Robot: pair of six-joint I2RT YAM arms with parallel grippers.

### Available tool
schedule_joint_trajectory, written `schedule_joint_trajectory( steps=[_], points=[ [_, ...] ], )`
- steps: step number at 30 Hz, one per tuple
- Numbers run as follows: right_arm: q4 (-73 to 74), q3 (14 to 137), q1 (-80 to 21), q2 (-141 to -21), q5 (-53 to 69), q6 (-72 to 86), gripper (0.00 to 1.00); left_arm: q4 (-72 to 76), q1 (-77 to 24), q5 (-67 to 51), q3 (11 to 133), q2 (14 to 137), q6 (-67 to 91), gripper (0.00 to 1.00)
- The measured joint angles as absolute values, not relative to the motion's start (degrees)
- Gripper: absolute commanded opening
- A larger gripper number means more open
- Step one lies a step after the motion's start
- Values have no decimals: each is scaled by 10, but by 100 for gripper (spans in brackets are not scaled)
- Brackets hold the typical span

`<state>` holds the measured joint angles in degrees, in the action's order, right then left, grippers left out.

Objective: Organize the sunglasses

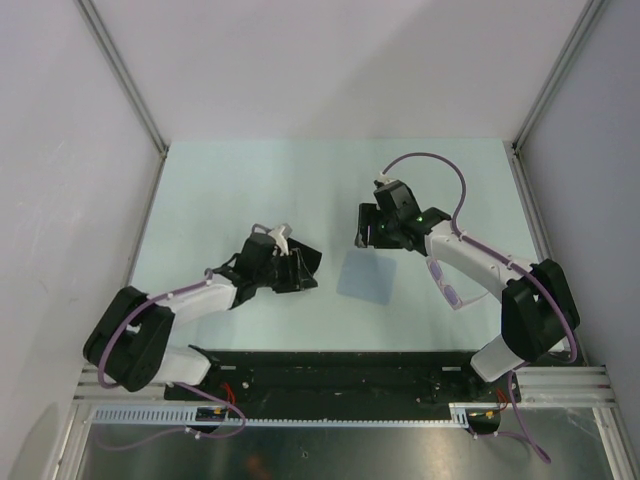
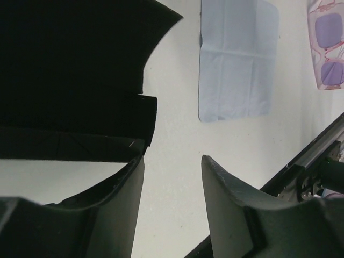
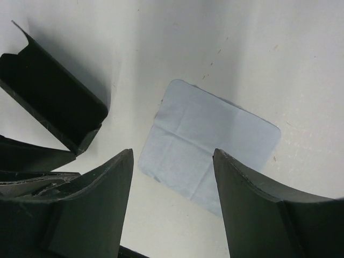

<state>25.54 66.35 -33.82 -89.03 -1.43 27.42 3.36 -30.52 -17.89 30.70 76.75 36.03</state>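
The sunglasses [image 1: 447, 285], pale-framed with purple lenses, lie at the right, partly under my right arm; the left wrist view shows them at its top right [image 2: 328, 45]. The black case [image 1: 306, 260] lies open left of centre, its dark shell filling the upper left of the left wrist view [image 2: 70, 70]. My left gripper [image 2: 172, 161] stands open right beside the case edge with only table between its fingers. My right gripper [image 3: 172, 156] hangs open above the far edge of the pale blue cloth [image 3: 209, 142], empty. The open case [image 3: 54, 102] lies to its left.
The blue cloth [image 1: 367, 275] lies flat mid-table between case and sunglasses, also seen in the left wrist view [image 2: 236, 59]. A black base rail [image 1: 330, 375] runs along the near edge. Grey walls close in the pale green table [image 1: 250, 190] on three sides.
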Motion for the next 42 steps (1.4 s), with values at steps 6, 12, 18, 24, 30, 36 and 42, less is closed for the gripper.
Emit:
schedule_joint_trajectory(
  steps=[6, 12, 18, 24, 30, 36, 42],
  points=[
    [260, 663, -333, -890, -22, 274, 66, 68, -314, -183, 310, 797, 376, 44],
    [263, 662, -326, -890, -26, 274, 66, 62, -316, -167, 296, 739, 382, 51],
    [264, 660, -324, -889, -26, 274, 66, 69, -316, -160, 311, 686, 374, 55],
    [264, 659, -322, -889, -26, 274, 65, 70, -318, -148, 379, 790, 342, 55],
    [264, 648, -321, -889, -26, 274, 65, 44, -319, -107, 435, 865, 302, 54],
    [267, 636, -318, -889, -26, 274, 65, 22, -340, -71, 448, 874, 272, 43],
    [268, 635, -312, -886, -26, 274, 65, -10, -363, -53, 448, 891, 257, 39]
  ],
)
